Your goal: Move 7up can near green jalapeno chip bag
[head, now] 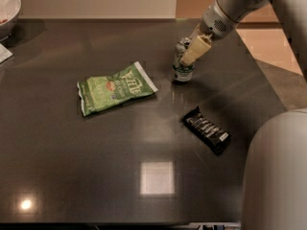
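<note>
7up can [182, 73] stands upright near the right end of the chip bag [115, 88], clasped in the gripper [187, 59]; ease it left, low and level; stop short of the bag; release gently, clear of the snack bar [207, 130].

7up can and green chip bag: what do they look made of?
Green jalapeno chip bag: likely plastic film, creased and slightly glossy. 7up can: thin metal, probably aluminium, going by the shiny top; the claw, right of the bag, grips it.
</note>
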Robot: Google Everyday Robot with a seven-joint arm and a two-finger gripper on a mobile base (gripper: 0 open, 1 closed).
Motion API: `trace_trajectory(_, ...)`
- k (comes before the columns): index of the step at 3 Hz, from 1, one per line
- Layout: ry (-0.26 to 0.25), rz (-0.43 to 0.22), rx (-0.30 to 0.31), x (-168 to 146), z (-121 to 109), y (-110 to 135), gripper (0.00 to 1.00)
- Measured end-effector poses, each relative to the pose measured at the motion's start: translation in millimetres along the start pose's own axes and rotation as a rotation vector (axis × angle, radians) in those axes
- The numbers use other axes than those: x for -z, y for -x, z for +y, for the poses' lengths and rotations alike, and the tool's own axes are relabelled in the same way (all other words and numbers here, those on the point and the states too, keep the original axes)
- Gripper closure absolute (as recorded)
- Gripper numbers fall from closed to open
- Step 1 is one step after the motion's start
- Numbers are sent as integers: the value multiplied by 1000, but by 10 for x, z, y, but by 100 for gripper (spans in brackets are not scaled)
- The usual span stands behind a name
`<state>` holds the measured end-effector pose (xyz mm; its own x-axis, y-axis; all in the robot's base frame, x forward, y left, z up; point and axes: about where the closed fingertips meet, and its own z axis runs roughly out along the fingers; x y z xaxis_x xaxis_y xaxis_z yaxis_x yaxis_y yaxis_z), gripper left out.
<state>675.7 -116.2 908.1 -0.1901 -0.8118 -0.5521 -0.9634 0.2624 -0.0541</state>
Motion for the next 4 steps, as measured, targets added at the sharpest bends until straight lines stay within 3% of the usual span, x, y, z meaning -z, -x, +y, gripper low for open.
trace_trajectory(2, 62, 3, 79, -243, 213, 242, 100)
trace_trajectory(4, 94, 13, 128, -375, 390, 334, 59)
